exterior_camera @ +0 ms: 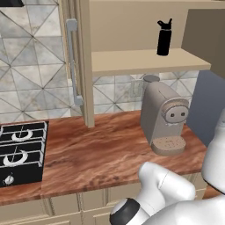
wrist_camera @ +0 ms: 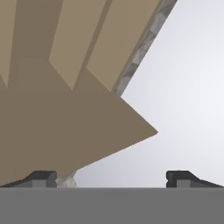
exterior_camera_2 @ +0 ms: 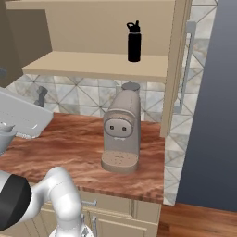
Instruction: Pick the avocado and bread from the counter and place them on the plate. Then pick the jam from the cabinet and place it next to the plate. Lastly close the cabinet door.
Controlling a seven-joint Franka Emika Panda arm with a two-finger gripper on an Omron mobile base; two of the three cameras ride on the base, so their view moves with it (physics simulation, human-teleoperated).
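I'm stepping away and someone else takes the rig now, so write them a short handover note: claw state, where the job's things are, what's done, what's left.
Claw: open, nothing between its tips; the hand view looks at beige cabinet panels.
Counter: holds a beige coffee machine; a black stove sits at its left end.
Open cabinet shelf: a black bottle stands on it, cabinet door swung open.
The avocado, bread, plate and jam cannot be placed from these pictures, so no step can be confirmed done.
Left: likely both picks, the jam, then closing the door.
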